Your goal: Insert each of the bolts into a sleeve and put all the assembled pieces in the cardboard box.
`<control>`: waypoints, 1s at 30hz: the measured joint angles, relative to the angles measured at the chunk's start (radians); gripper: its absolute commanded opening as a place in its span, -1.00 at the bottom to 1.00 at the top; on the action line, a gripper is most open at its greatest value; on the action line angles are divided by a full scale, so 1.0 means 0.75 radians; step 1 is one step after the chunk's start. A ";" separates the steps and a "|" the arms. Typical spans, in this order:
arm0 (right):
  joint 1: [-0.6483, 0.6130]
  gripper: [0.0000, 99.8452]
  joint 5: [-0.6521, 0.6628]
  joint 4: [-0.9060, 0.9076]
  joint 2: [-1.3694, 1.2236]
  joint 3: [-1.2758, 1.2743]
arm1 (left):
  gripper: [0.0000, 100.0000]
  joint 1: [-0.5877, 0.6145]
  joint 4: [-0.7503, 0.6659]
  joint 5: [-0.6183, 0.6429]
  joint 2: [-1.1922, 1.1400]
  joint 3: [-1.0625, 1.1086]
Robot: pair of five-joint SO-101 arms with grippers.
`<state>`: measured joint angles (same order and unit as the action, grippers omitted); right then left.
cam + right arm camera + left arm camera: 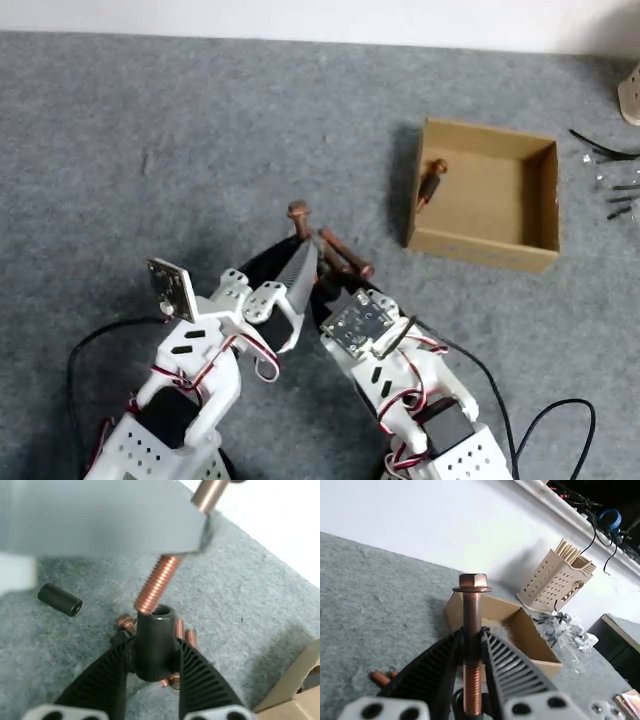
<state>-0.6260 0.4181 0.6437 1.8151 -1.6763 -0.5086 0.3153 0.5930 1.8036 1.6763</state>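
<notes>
My left gripper [471, 634] is shut on a copper bolt [471, 610], held by its shank with the hex head up. My right gripper [154, 647] is shut on an upright black sleeve [155, 640]. The bolt's threaded tip [155, 587] slants down and meets the rim of the sleeve's open top. In the high view both grippers meet at the table's middle front, with the bolt head [298, 210] past the left gripper [298, 268]. The cardboard box [520, 255] stands to the right and holds one assembled piece [430, 183].
Loose bolts [345, 252] lie on the grey carpet just beyond the grippers. A spare black sleeve [60, 600] lies flat beside them. A beige perforated holder [557, 577] and small metal parts [610, 185] sit past the box at the far right.
</notes>
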 measured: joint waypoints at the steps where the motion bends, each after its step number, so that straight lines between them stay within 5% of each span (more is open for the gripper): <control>1: -0.012 -0.99 0.000 0.010 0.000 0.000 | -0.99 0.000 0.000 -0.016 0.000 0.000; 30: 0.004 -0.99 0.033 0.068 0.000 0.000 | -0.99 -0.023 0.135 -0.047 0.000 0.000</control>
<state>-0.6229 0.4427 0.6943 1.8151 -1.6763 -0.5255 0.4166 0.5577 1.8036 1.6763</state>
